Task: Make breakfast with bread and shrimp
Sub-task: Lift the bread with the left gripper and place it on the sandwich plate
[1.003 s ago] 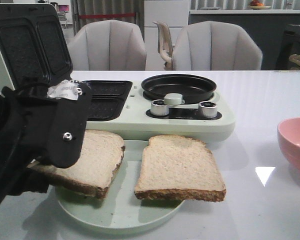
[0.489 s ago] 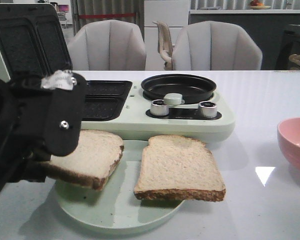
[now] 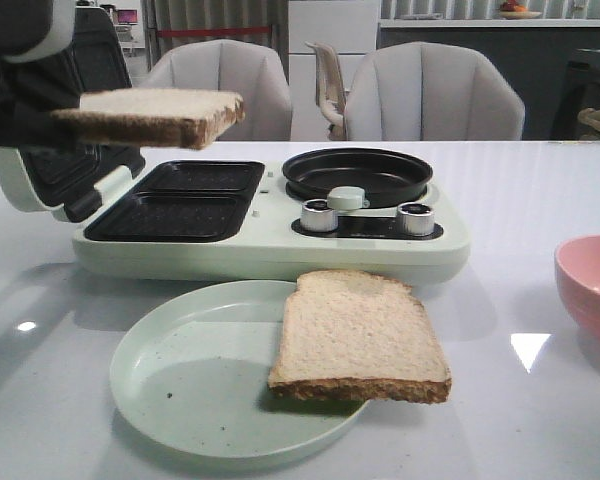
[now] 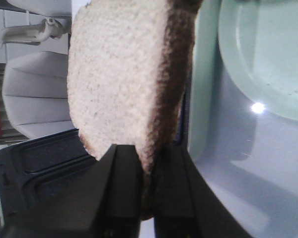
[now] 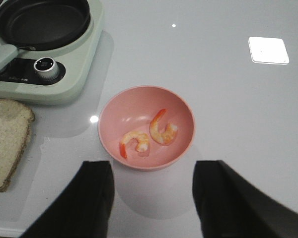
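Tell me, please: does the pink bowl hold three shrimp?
No, the right wrist view shows only two shrimp lying in the pink bowl, one beside the other.

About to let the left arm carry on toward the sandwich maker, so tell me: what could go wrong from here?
1. The left claw pinches the lifted bread slice only at one crust edge; the soft slice could sag, tear or slip before it reaches the open grill plates.
2. The raised lid stands close beside the arm; a swing could bump it.
3. The other slice overhangs the plate's rim and could be nudged off later.
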Robot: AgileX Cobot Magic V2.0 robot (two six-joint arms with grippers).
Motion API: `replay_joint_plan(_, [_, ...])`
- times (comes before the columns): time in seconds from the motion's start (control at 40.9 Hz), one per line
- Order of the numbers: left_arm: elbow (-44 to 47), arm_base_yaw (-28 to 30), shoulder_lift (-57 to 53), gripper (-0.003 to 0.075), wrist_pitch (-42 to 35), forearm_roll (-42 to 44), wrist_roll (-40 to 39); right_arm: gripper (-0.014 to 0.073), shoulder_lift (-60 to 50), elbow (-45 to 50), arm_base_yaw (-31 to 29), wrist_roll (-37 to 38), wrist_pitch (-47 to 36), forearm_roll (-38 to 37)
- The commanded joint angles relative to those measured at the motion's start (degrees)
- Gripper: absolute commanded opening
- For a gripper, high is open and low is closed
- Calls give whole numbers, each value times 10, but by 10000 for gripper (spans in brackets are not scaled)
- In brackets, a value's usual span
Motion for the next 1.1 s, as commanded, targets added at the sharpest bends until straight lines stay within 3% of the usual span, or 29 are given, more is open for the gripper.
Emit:
replay_joint_plan(0.0, [-38,29,9,102,-23,68,-9,476,7,-18,-2,-3,-40,-1])
replay_joint_plan(0.22, [-114,137,112,102,-112,84,-10,476,7,-18,-2,-3,-40,-1])
replay_joint_plan(0.391, [-199,187,209,102,-137,84,-10,476,7,-18,-2,-3,-40,-1])
replay_joint_plan(0.612, [-306,203,329,102,-140,93,-10,476,7,-18,-2,-3,-40,-1])
replay_joint_plan(0.783, [-367,206,408,102,-127,149,-10,476,7,-18,-2,-3,-40,-1])
replay_joint_plan(1.076, [-420,229,461,102,-111,163,-10,476,7,-18,-2,-3,-40,-1])
